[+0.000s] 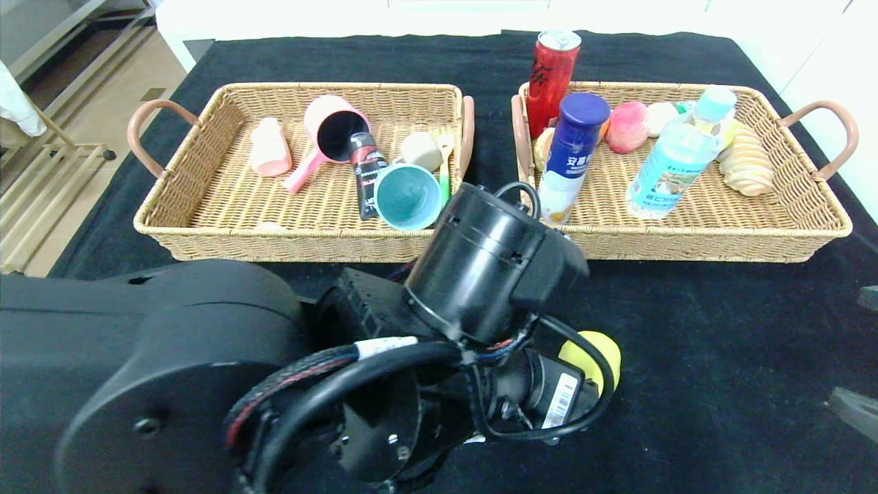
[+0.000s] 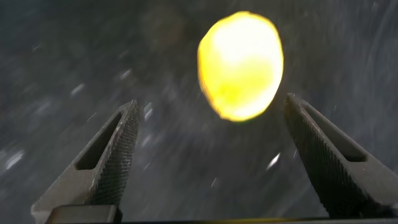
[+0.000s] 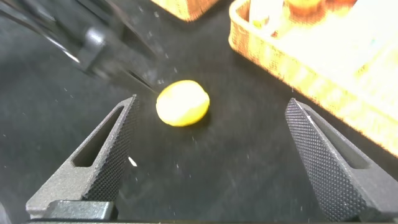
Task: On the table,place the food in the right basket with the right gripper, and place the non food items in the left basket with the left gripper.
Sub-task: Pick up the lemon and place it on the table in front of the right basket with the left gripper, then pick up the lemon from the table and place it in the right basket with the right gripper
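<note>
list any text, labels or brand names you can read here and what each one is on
No text can be read in full.
Blue-capped can: large white characters, too blurred to quote.
Water bottle: label print, too small to read.
Red can: dark markings, unreadable.
Black tube: red and white print, unreadable.
Left arm sticker: a barcode, digits unreadable.
Yellow object: no text visible.

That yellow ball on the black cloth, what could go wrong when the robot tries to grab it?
The yellow ball is round, so it may roll off if a fingertip of the open left gripper bumps it. The open right gripper also faces it, so the arms might collide. If it is a lemon, it is food, and the left basket would be wrong.
</note>
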Tool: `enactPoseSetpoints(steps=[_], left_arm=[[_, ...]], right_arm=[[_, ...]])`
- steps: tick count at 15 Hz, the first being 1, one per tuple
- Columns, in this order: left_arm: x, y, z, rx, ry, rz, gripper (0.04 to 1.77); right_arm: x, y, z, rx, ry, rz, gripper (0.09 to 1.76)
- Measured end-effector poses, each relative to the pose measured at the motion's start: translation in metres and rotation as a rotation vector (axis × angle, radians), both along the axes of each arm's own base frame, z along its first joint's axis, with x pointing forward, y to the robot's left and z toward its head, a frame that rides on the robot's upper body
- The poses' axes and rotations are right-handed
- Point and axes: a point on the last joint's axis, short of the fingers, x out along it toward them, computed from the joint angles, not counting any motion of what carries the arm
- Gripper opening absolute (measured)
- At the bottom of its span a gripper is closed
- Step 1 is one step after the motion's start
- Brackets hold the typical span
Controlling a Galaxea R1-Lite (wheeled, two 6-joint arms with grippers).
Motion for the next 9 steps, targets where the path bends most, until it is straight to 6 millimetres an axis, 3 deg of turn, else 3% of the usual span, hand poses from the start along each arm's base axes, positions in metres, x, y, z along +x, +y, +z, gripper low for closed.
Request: enactPoseSetpoints(steps=[4, 9], left_arm=[[-0.012, 0.046, 0.003, 0.005, -0.090, -0.039, 1.69], [-0.024, 0.101, -0.014, -0.087, -0.253, -0.117, 1.70]], right_arm=[[0.009, 0.000, -0.002, -0.010, 0.040, -0.022, 1.71], [0.024, 0.004, -0.009, -0.019, 0.109, -0.030, 1.71]])
